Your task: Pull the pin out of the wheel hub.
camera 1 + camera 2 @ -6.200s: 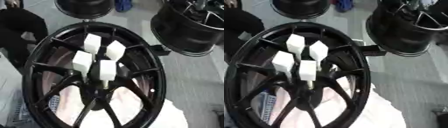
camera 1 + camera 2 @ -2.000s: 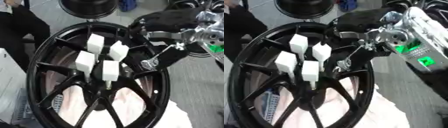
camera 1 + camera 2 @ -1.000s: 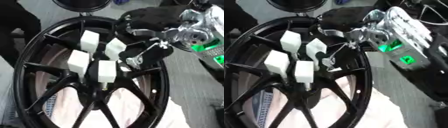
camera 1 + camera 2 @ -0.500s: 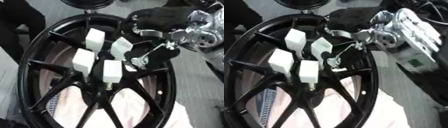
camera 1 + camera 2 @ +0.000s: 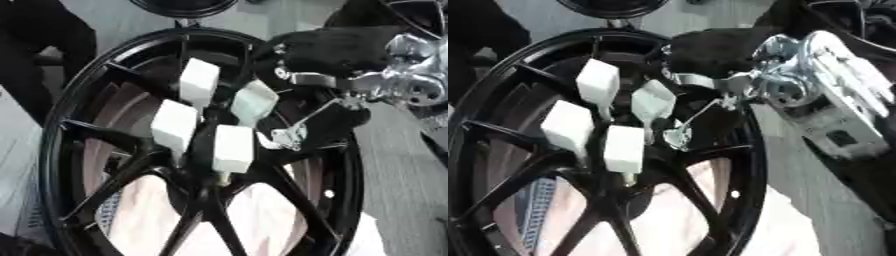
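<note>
While my right robot hand (image 5: 337, 50) hovers with fingers relaxed at upper right, four white block-headed pins (image 5: 233, 148) stand mid-frame in the glossy black spoked wheel hub (image 5: 79, 95); they look light and rigid, so I'd pinch the nearest head's flat sides.

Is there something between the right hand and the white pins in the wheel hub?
Nothing visible does. The right hand reaches over the black wheel beside the upper right white pin, with only open space between them. Contact cannot be told.

Right hand (image 5: 328, 50) with a bulky matte-black covering, thin silver rods and small metal linkages at the fingers (image 5: 289, 136), polished silver wrist joint, pale grey boxy forearm housing, black arm behind
</note>
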Controlling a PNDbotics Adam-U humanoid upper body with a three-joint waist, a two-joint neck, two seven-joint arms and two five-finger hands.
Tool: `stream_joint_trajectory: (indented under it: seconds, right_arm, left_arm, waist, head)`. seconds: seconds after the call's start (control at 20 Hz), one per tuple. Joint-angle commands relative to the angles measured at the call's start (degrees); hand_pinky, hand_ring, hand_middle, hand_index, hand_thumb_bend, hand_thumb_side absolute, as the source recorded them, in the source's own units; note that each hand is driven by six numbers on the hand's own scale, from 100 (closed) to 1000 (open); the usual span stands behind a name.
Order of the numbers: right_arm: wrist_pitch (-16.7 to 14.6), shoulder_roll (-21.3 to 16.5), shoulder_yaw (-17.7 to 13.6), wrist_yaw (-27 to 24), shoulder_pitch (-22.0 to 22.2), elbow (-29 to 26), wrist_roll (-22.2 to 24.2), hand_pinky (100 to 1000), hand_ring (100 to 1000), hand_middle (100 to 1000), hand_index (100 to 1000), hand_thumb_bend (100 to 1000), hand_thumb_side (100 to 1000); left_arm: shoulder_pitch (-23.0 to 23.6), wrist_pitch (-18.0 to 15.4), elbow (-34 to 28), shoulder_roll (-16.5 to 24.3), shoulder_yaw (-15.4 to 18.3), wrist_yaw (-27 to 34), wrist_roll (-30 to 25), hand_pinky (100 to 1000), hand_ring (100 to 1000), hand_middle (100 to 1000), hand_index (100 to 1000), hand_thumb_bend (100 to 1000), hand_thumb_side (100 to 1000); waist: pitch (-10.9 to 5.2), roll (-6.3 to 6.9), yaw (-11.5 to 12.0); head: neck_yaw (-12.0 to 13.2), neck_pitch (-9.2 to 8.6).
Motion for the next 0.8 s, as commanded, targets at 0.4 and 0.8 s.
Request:
stream_joint_trajectory:
  seconds: [0.4, 0.8]
  right_arm:
    - [-0.1, -1.7, -1.0, 1.0, -0.5, -0.4, -0.1, 1000, 875, 864, 897, 160, 538]
    - [0.0, -1.9, -1.1, 0.6, -0.4, -0.4, -0.6, 1000, 858, 835, 883, 142, 532]
  left_arm:
    - [-0.3, 0.2, -0.8, 0.7, 0.7, 0.2, 0.1, 746, 644, 607, 745, 100, 425]
    - [-0.3, 0.2, -0.8, 0.4, 0.7, 0.3, 0.1, 746, 644, 608, 745, 100, 430]
  waist:
    - [-0.20, 0.36, 0.0]
    - [0.41, 0.26, 0.1]
  head:
    - [-1.1, -1.86]
    - [-1.6, -2.25]
